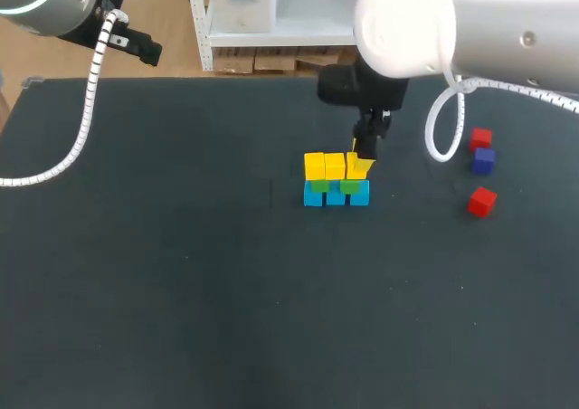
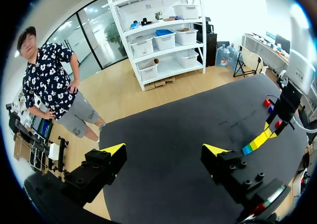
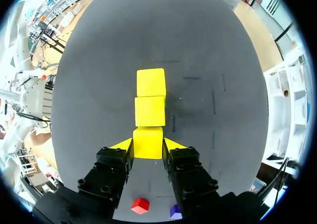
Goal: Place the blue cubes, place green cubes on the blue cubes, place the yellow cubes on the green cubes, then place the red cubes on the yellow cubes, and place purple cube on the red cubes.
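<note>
A short wall stands mid-table: a row of blue cubes (image 1: 336, 195), green cubes (image 1: 350, 186) on them, and two yellow cubes (image 1: 325, 166) on top. My right gripper (image 1: 362, 158) comes down over the wall's right end. It is shut on a third yellow cube (image 3: 147, 142), in line with the other two yellow cubes (image 3: 150, 97). Two red cubes (image 1: 480, 138) (image 1: 481, 201) and a purple cube (image 1: 484, 160) lie to the right. My left gripper (image 2: 164, 152) hangs open and empty over the table's far left corner.
The dark table (image 1: 181, 291) is bare to the left of and in front of the wall. The red cubes (image 3: 140, 205) and the purple cube (image 3: 175, 212) lie to the right of my right gripper's fingers. A white cable (image 1: 443, 124) loops down from the right arm near the loose cubes.
</note>
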